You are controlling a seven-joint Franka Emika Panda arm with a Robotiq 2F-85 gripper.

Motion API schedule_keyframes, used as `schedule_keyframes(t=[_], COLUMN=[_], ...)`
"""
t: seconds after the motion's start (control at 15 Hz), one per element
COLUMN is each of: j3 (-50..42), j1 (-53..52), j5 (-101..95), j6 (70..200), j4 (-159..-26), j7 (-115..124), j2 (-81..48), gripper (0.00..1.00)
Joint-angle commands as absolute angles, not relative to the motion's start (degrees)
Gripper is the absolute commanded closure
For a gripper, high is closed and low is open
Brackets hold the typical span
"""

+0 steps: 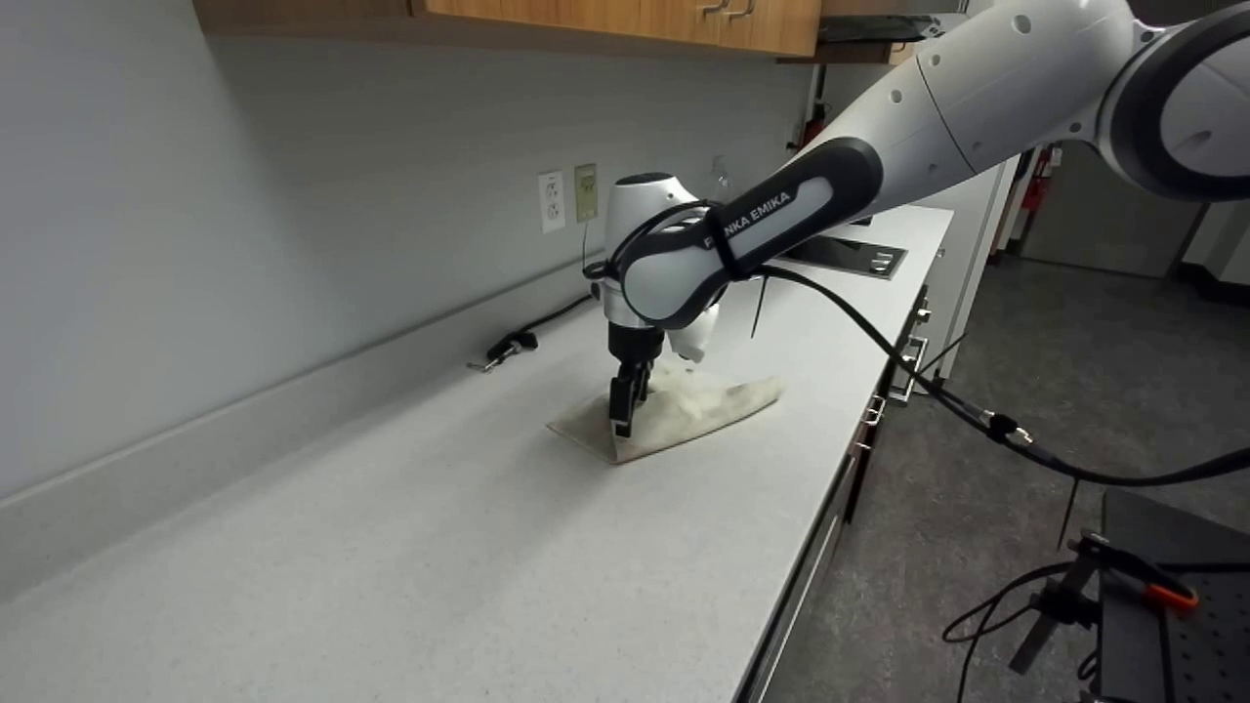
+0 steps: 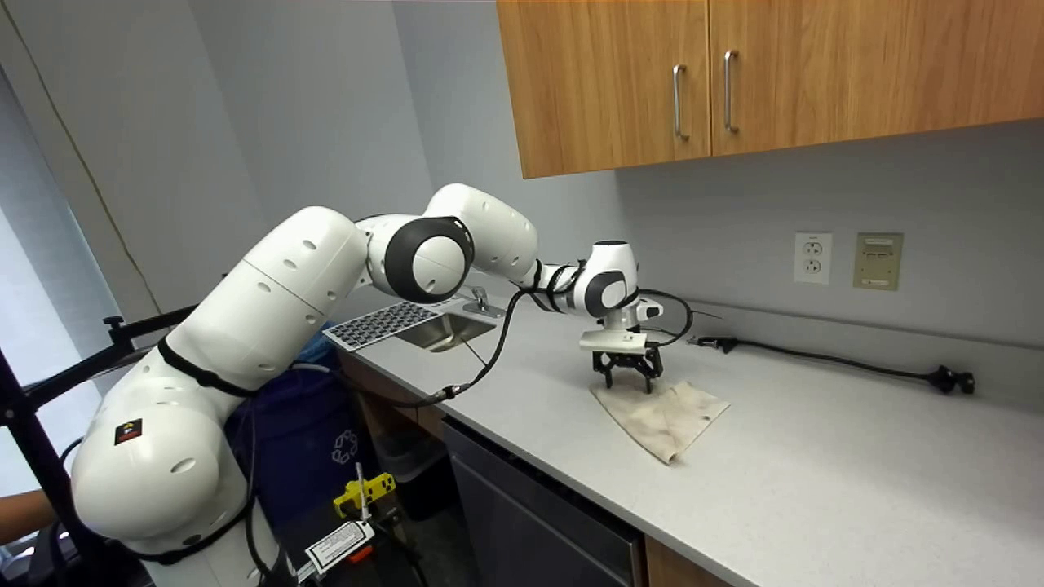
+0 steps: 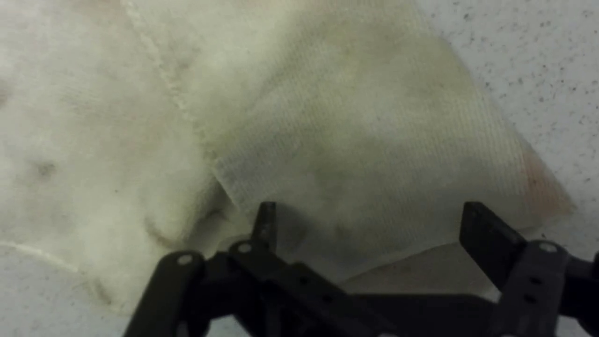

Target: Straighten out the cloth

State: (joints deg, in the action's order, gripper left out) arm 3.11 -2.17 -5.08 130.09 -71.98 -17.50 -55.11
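Note:
A stained off-white cloth lies on the counter, partly folded over itself; it also shows in an exterior view. In the wrist view the cloth fills most of the picture, with a folded-over flap, a seam, and a small crumple near the left finger. My gripper points straight down over the cloth; it also shows in an exterior view. In the wrist view the gripper is open, its fingers wide apart with the flap's edge between them. I cannot tell whether the fingertips touch the cloth.
The pale counter runs along the wall, with its front edge above drawers. A black cord lies near the backsplash. A sink is set in the counter's far part. Wooden cabinets hang above. A cable droops from the arm.

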Motion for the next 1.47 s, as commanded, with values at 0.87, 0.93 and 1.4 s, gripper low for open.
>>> schedule_keyframes(t=[0.87, 0.93, 1.4], j3=[3.03, 2.98, 4.75], j1=[-0.76, -0.78, 0.59], j5=[-7.22, -7.20, -4.40], j6=[124.57, 124.29, 119.58], j4=[-60.91, -60.71, -59.63], j7=[-21.54, -21.43, -21.90], j2=[-61.13, -61.07, -61.14], gripper=[0.05, 0.05, 0.11])
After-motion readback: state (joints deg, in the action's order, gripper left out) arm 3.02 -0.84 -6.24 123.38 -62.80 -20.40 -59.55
